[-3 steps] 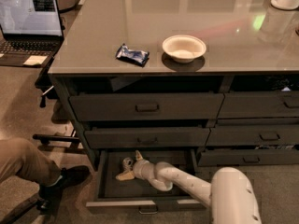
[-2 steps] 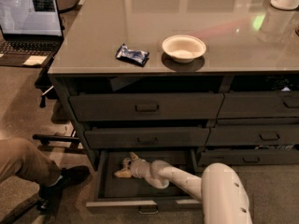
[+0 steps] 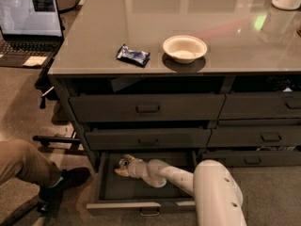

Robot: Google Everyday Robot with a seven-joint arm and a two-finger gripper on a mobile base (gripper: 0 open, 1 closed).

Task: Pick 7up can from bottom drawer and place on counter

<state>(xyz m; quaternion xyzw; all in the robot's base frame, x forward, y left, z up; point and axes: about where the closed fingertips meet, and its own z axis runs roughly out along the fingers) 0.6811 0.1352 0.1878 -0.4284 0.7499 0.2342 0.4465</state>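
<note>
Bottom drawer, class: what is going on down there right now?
The robot's arm reaches into the open bottom drawer, its end effector in the drawer's left rear part. The 7up can is visible there. On the counter sit a white bowl and a dark blue wrapper, no can yet.

Counter (image 3: 94,32): bright and shiny, white glare, one green glow.
White bowl (image 3: 185,48): dark shadow just beside it.
Bottom drawer (image 3: 117,205): dim inside.
Gripper (image 3: 123,166): in the dim bottom drawer, left side.
Laptop screen (image 3: 32,16): glowing.
</note>
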